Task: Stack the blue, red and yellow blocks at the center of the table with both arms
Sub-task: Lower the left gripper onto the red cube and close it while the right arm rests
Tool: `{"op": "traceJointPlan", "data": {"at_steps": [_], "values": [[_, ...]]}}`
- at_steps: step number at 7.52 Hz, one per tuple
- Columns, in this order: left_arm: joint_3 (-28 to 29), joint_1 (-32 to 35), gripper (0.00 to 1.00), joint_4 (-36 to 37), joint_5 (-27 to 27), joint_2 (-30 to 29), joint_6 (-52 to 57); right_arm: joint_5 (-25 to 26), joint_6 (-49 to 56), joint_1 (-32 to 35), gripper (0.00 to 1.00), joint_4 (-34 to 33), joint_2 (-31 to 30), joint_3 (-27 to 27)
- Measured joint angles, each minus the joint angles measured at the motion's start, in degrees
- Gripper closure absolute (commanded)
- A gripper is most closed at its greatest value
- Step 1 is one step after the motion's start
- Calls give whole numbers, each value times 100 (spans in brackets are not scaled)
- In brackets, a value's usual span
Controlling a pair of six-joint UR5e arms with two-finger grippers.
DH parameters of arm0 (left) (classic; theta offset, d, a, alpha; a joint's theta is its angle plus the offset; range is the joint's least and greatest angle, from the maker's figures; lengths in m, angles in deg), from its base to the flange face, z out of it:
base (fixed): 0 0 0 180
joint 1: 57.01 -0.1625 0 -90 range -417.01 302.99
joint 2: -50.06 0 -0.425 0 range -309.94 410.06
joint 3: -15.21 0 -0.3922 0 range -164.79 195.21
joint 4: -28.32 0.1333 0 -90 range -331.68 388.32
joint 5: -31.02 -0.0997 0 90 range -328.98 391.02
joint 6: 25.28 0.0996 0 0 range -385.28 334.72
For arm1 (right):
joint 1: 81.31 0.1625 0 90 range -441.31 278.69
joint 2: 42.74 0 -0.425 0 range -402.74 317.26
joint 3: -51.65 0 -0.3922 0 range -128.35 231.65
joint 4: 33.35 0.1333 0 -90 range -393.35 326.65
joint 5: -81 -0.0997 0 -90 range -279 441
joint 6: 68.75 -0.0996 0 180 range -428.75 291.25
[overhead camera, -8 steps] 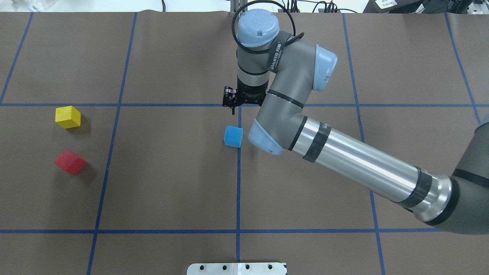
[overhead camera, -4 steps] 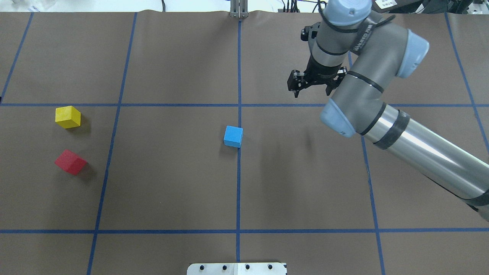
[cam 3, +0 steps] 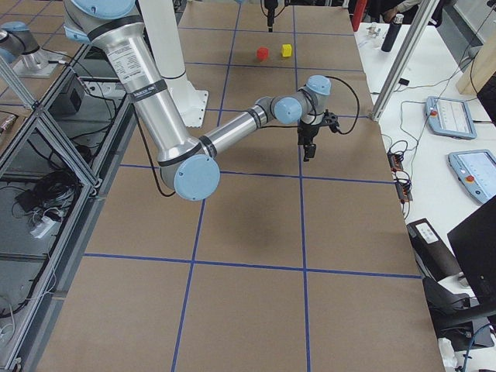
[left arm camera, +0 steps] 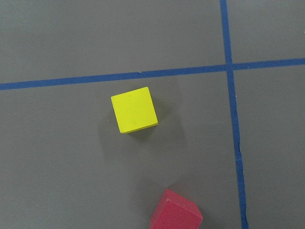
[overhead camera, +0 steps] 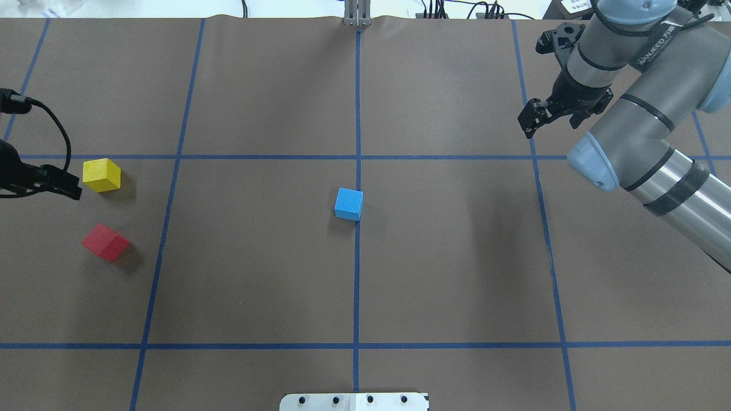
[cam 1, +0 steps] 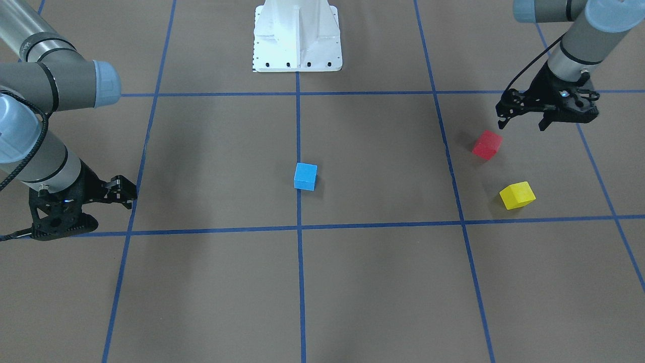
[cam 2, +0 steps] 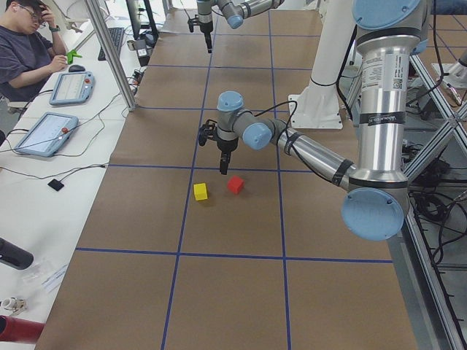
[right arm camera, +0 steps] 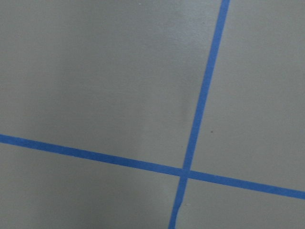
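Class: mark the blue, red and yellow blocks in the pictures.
blue block (overhead camera: 349, 201): overhead view, on its top face.
red block (cam 1: 487, 144): front-facing view, on its middle.
yellow block (left arm camera: 134, 109): left wrist view, on its top face.

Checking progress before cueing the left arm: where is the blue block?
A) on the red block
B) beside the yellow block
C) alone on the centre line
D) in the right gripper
C: the blue block sits alone on the centre tape line, with the red block and yellow block far to the robot's left.
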Motion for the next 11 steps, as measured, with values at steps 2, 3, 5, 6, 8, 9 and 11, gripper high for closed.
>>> {"op": "traceJointPlan", "data": {"at_steps": [2,3,5,6,8,9,11], "values": [[52,-360,2,-76,-125,1,415,-5,43,25,1,-4,-36,-14],[102,-437,2,-84,-130,-14,710,-24,22,29,1,-8,-38,-30],[311,-502,1,-115,-120,-34,1183,-39,-2,32,1,-6,-42,-60],[450,-543,1,-170,-106,-40,1241,-43,-11,30,1,-6,-37,-80],[683,-570,1,-372,-74,-47,1239,-48,-21,27,1,-5,-27,-92],[778,-573,1,-417,-68,-56,1236,-56,-22,27,1,-5,-25,-94],[911,-581,1,-440,-66,-100,1236,-70,-23,26,1,-5,-26,-94]]}}
